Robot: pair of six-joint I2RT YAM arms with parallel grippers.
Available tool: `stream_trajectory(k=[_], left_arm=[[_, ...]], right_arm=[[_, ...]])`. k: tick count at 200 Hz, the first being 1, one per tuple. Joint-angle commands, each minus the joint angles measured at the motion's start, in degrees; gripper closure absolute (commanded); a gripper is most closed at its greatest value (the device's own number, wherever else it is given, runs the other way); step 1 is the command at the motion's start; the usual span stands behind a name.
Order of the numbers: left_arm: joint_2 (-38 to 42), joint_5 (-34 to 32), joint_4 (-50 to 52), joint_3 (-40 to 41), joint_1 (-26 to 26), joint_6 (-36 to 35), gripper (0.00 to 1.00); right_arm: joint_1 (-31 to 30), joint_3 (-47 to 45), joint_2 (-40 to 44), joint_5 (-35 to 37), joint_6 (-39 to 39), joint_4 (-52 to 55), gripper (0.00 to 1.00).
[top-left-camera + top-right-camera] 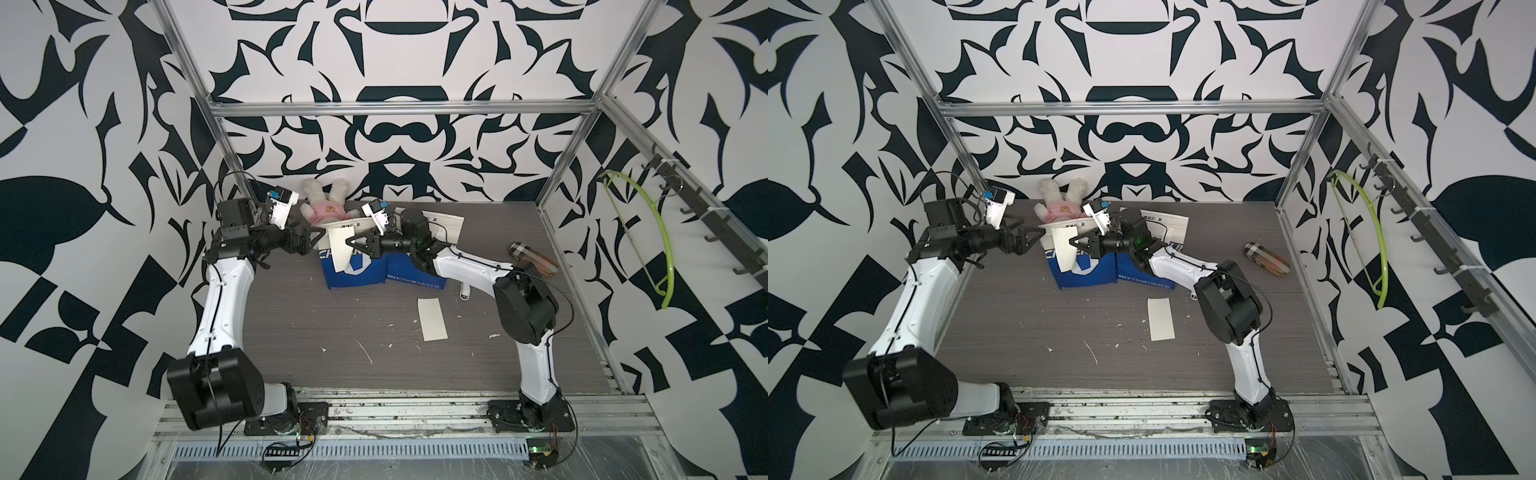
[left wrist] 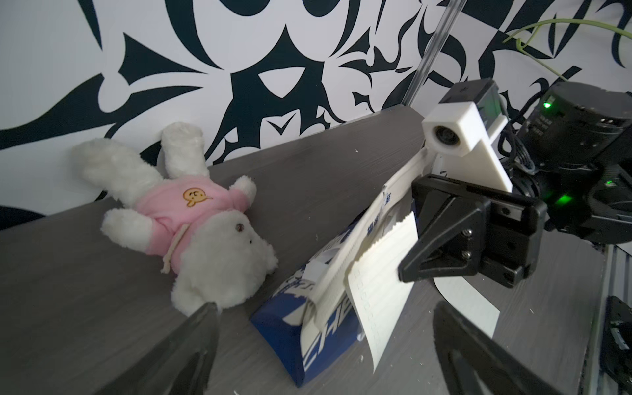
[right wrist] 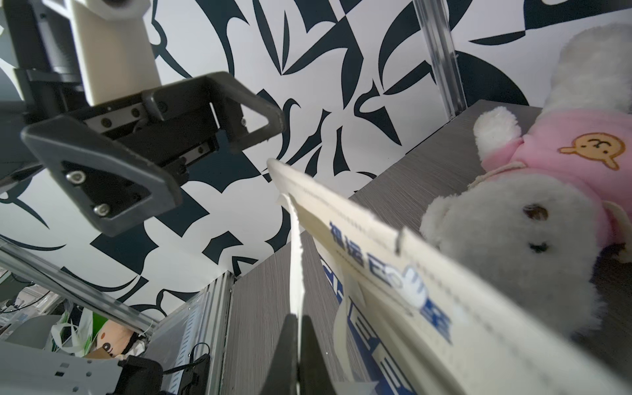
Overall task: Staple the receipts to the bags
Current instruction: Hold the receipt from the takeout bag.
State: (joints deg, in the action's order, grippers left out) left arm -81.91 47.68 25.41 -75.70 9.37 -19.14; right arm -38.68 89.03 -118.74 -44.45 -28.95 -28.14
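The right gripper (image 1: 352, 242) is closed tight on the side edge of the held receipt (image 1: 341, 254). The right wrist view shows both fingers (image 3: 287, 355) pinching the slip edge-on. That receipt hangs upright in front of the cream upper face of the first bag (image 1: 357, 276). This bag stands tilted at the rear centre of the table (image 1: 332, 353), cream top toward the back wall. Whether paper and bag touch cannot be determined. The left gripper (image 1: 318, 240) has its jaws spread wide, holds nothing, and sits just beside the bag's upper corner on the left arm's side. The second bag (image 1: 415, 280) lies just beside the first, partly under the right arm. The second receipt (image 1: 432, 320) lies flat on the table, apart from the 2 bags. A plush rabbit in pink (image 1: 326, 208) lies behind the first bag.
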Motion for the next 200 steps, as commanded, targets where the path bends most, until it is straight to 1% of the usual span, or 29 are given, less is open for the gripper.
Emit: stream_trajectory(k=[1, 18, 37, 67, 99, 119, 151, 164, 166, 172, 185, 200], left_arm=[[-4.59, 9.03, 0.81, -4.56, 0.32, -5.15, 0.0], [-8.37, 11.7, 5.21, -7.83, 0.22, -7.73, 0.0], [-10.17, 13.67, 7.75, -8.59, 0.21, -9.2, 0.01], [-9.13, 15.22, 12.41, -7.68, 0.21, -13.28, 0.04], [-7.23, 15.25, 12.04, -4.56, 0.14, -13.91, 0.04], [-7.12, 15.62, 12.25, -3.68, 0.13, -14.01, 0.06], [-7.45, 16.07, 12.55, -2.87, 0.13, -14.68, 0.11], [-7.88, 16.71, 12.57, -3.2, 0.13, -14.55, 0.14], [-7.95, 16.8, 12.56, -3.26, 0.13, -14.47, 0.18], [-8.21, 16.96, 12.72, -3.46, 0.13, -14.4, 0.22], [-8.59, 17.01, 13.04, -3.67, 0.14, -14.53, 0.25], [-8.86, 16.92, 13.54, -3.66, 0.13, -15.13, 0.27]], right_arm=[[-0.34, 3.22, 0.71, 0.99, -1.81, -3.27, 1.0], [-0.9, 2.93, 0.77, 2.16, -2.25, -4.04, 1.0], [-1.8, 1.66, 1.42, 3.86, -2.3, -5.3, 1.0], [-3.11, -2.1, 4.03, 6.8, -2.04, -7.07, 1.0], [-4.76, -5.15, 6.82, 10.1, -0.28, -5.88, 1.0], [-5.52, -6.71, 7.54, 12.46, 0.22, -6.26, 1.0], [-5.71, -5.67, 6.28, 14.75, -1.67, -7.62, 1.0], [-5.8, -4.78, 5.56, 15.77, -2.02, -7.35, 1.0], [-5.8, -4.71, 5.48, 15.92, -2.06, -7.34, 1.0], [-5.79, -4.44, 5.2, 16.41, -2.3, -7.43, 1.0], [-5.8, -3.8, 4.5, 16.82, -2.81, -7.84, 1.0], [-5.8, -3.36, 4.0, 17.11, -3.62, -8.97, 1.0]])
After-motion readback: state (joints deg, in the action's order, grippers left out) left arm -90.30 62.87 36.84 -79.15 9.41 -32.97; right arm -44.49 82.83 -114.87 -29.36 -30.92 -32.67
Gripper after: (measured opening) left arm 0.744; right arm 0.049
